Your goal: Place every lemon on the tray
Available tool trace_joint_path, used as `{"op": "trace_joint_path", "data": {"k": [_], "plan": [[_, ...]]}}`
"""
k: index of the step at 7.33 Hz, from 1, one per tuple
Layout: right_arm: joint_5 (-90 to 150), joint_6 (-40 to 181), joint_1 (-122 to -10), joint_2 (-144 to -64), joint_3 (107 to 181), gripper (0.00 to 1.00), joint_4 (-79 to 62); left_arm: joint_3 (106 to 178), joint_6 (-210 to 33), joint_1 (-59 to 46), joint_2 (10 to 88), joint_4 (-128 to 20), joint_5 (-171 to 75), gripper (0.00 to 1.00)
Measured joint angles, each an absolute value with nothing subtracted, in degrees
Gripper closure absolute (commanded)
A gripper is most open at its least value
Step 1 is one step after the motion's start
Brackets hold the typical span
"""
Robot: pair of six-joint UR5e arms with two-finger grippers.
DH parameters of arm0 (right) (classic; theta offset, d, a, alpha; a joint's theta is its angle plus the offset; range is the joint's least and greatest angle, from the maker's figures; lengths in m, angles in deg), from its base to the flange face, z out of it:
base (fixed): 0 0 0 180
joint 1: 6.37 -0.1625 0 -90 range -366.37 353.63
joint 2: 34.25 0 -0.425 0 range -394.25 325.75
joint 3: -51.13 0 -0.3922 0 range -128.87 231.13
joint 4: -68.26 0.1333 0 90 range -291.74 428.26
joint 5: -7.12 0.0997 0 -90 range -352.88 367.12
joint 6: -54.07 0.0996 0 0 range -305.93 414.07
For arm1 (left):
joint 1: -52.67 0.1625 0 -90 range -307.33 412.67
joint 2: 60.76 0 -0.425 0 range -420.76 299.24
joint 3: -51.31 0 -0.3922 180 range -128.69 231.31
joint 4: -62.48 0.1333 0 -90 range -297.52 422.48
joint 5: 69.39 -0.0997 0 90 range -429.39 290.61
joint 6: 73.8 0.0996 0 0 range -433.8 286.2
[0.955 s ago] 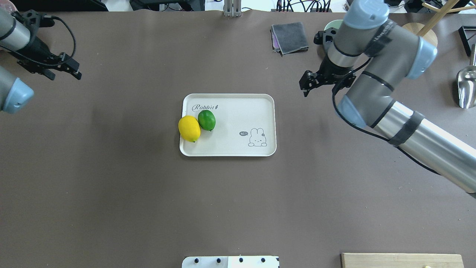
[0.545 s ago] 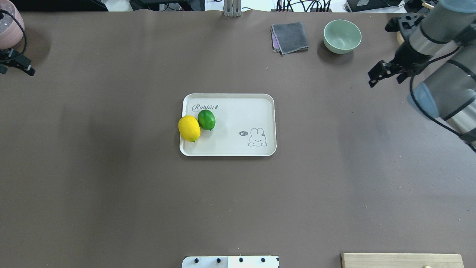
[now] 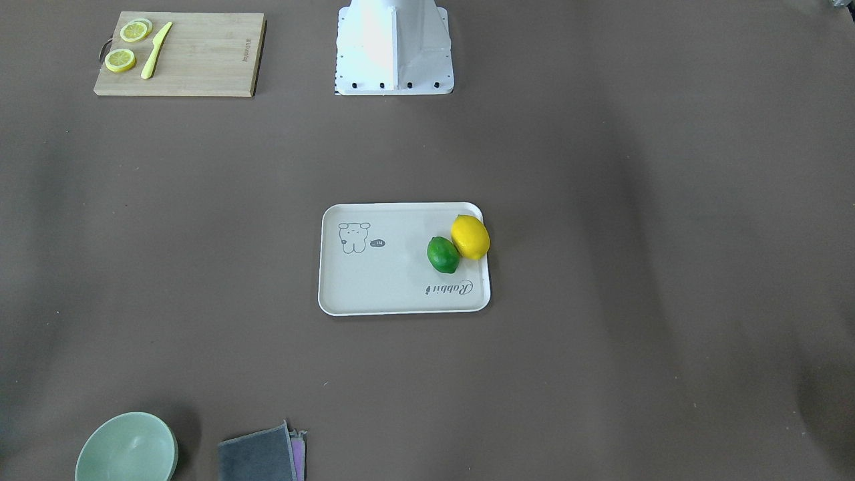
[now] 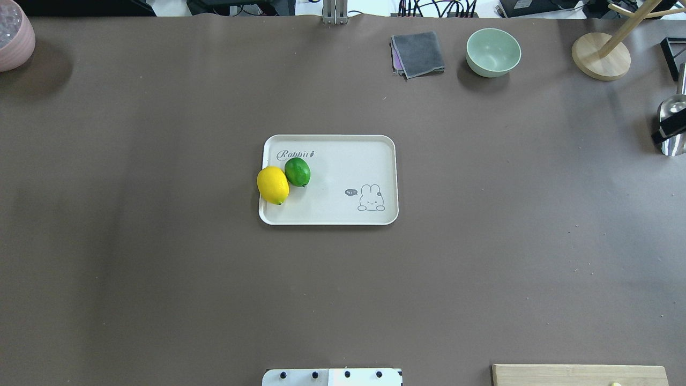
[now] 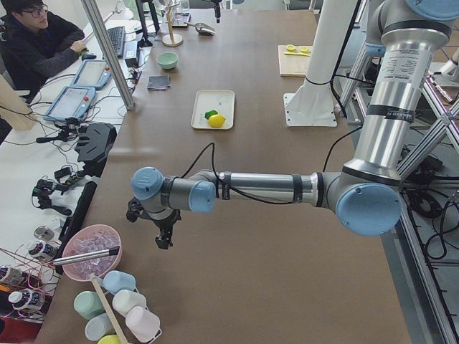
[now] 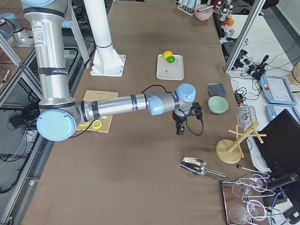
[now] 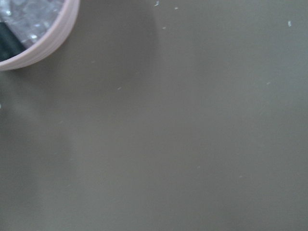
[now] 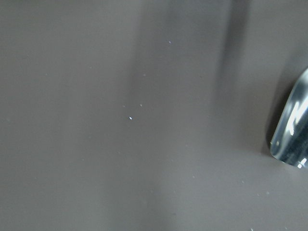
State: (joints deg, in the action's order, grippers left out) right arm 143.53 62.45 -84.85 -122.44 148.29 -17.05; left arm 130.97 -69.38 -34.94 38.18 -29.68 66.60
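The yellow lemon and the green lemon lie touching each other on the left end of the off-white Rabbit tray. In the front-facing view the yellow lemon and the green lemon are at the tray's right end. My left gripper shows only in the exterior left view, far from the tray near the pink bowl; I cannot tell its state. My right gripper hangs near the metal scoop; only a black sliver shows at the overhead view's right edge, and I cannot tell its state.
A green bowl, a grey cloth, a wooden stand and a metal scoop are at the far right. A pink bowl is far left. A cutting board with lemon slices lies near the robot base.
Both arms have swung outward away from the tray: the left arm has left the overhead view on the left, the right arm has gone to its right edge. The lemons have not moved.
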Motion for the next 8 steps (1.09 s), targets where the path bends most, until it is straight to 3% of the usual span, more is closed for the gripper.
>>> {"op": "trace_joint_path", "data": {"k": [5, 8], "plan": [[143.1, 60.8, -90.5, -128.8, 153.3, 0.0, -22.5, 144.8, -67.6, -42.3, 31.1, -16.4, 63.7, 0.02], [142.3, 61.0, -90.6, -128.9, 152.8, 0.0, -22.3, 145.6, -67.6, -42.3, 29.1, -16.4, 62.7, 0.02]]}}
